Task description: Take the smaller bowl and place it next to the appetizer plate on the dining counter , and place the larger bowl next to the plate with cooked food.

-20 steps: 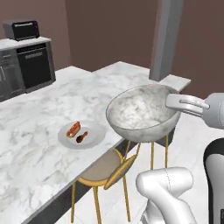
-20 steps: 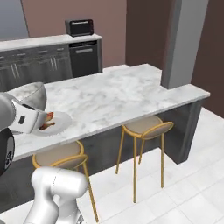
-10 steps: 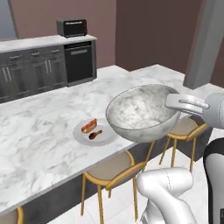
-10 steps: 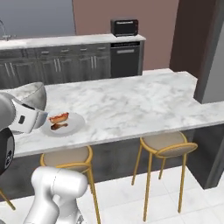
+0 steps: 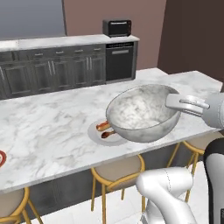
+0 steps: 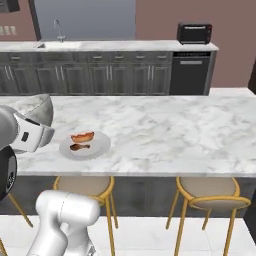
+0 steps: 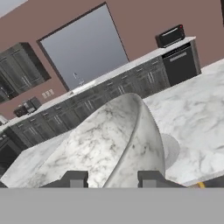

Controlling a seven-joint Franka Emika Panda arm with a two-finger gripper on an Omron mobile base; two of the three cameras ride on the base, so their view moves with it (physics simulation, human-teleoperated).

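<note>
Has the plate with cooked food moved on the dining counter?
Cannot tell. The base drove, shifting the view; the plate with cooked food looks equally near the dining counter's front edge.

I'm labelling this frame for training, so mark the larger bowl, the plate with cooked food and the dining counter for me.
larger bowl (image 5: 140,114), left base view, on its marbled inside.
plate with cooked food (image 6: 97,145), right base view, bare white part of its right side.
dining counter (image 6: 170,130), right base view, bare marble top.
</note>
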